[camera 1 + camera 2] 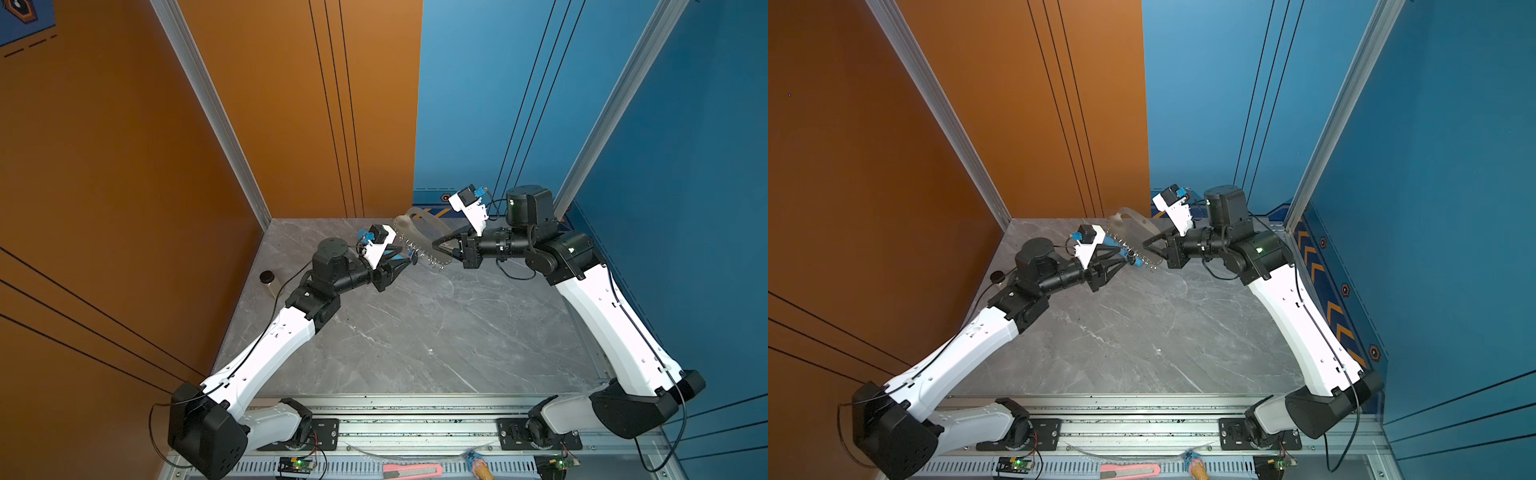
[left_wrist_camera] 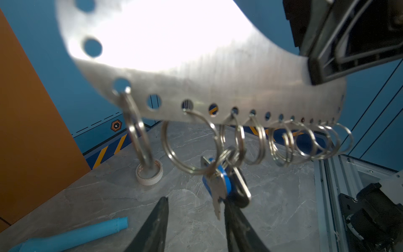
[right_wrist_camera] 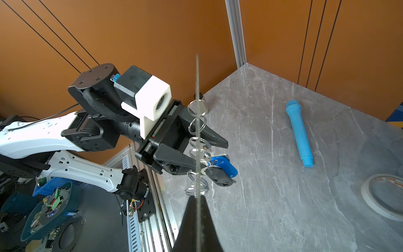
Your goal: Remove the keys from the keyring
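Note:
The keyring (image 1: 419, 239) (image 1: 1133, 232) is a flat silvery plate held up in the air, with my right gripper (image 3: 197, 197) (image 1: 436, 244) shut on its end. In the right wrist view it shows edge-on (image 3: 197, 131). Wire rings hang in a row along its lower edge (image 2: 218, 87). The keys (image 2: 220, 185) (image 3: 220, 168), with a blue tag and a dark fob, dangle from one ring. My left gripper (image 2: 196, 201) (image 1: 405, 259) is open. Its jaws stand on either side of the keys, and the key blade lies against one finger (image 2: 235, 218).
A whitish tape roll (image 2: 149, 174) (image 3: 383, 196) and a long blue tube (image 2: 72, 236) (image 3: 298, 133) lie on the grey marble table (image 1: 415, 340). A small black-lidded jar (image 1: 268, 280) stands by the orange wall. A pink box cutter (image 1: 411, 471) rests on the front rail.

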Robot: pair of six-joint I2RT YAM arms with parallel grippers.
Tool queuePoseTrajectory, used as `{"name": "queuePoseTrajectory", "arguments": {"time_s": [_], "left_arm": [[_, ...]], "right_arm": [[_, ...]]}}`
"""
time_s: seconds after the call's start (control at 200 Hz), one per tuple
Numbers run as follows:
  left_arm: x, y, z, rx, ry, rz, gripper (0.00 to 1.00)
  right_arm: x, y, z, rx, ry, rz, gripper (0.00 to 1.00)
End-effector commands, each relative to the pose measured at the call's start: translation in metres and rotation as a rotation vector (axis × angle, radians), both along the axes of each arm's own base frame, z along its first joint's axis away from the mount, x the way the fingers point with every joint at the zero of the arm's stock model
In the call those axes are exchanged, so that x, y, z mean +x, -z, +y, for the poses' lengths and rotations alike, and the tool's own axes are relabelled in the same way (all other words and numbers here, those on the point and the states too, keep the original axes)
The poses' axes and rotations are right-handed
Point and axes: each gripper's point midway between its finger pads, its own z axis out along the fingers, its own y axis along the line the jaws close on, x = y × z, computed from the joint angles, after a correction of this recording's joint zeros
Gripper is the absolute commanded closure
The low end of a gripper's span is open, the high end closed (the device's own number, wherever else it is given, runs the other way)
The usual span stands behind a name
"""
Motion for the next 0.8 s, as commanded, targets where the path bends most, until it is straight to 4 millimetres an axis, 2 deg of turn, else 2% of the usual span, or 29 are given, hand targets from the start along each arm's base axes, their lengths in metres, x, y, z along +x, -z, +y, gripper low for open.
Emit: {"name": "queuePoseTrajectory", "arguments": {"time_s": [0.0,0.155,0.38,0.791], "left_arm": [[-0.001,-0.011,-0.007,-0.001,0.025,-0.048,0.6],[0.0,-0.013,-0.009,0.001,0.012,-0.068,0.64],[-0.001,-0.023,-0.009,-0.017,-0.004,-0.096,0.66],[-0.005,-0.035,-0.004,-0.049,-0.025,-0.113,0.6]], "right_arm": [[-0.004,-0.015,-0.001,0.009,-0.007,-0.051,1.0],[-0.004,-0.015,0.0,0.01,-0.005,-0.05,1.0],[-0.002,-0.015,0.0,0.007,0.004,-0.048,1.0],[-0.002,-0.014,-0.001,0.006,0.009,-0.047,1.0]]}}
